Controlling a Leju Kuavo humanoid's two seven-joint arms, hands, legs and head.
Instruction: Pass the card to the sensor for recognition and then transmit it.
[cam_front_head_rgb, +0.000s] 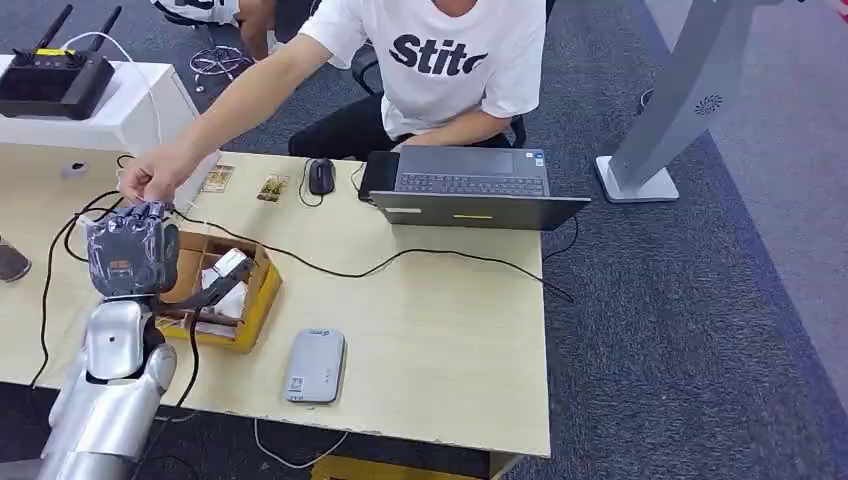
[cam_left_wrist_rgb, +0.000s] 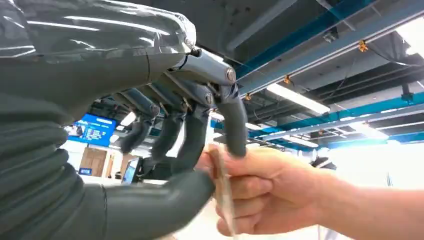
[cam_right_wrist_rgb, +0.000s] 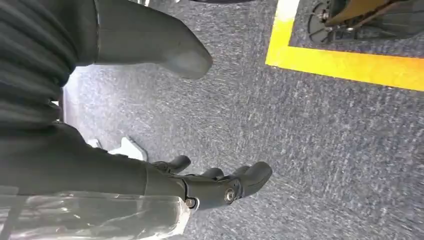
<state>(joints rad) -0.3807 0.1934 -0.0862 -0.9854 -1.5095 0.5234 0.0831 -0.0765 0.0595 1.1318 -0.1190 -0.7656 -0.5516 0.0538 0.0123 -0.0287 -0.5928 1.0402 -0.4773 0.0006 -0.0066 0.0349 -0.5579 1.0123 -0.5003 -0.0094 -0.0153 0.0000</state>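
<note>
— Left hand (cam_front_head_rgb: 130, 250) first: ours is raised over the table's (cam_front_head_rgb: 440, 330) near-left part, and in the left wrist view its thumb and fingers (cam_left_wrist_rgb: 235, 131) pinch the thin, pale card (cam_left_wrist_rgb: 224, 192), seen edge-on. A person's hand (cam_left_wrist_rgb: 260, 192) grips that same card from the other side.

— Agreed, we see both holding it. And our right hand (cam_right_wrist_rgb: 220, 185)?

— Hanging over speckled grey carpet beside a yellow floor stripe (cam_right_wrist_rgb: 345, 62), fingers loosely spread, holding nothing.

— Any writing, biggest first?

— "Stite", or near it, in black on the person's white T-shirt (cam_front_head_rgb: 440, 50). Labels on smaller things are too small for us to read.

— Shapes and materials?

— Pale wood-grain tabletop; an open dark laptop (cam_front_head_rgb: 470, 190); a yellow cardboard box (cam_front_head_rgb: 225, 295) beside our wrist; a rounded grey flat sensor (cam_front_head_rgb: 315, 366) near the front edge; a black mouse (cam_front_head_rgb: 320, 176).
</note>
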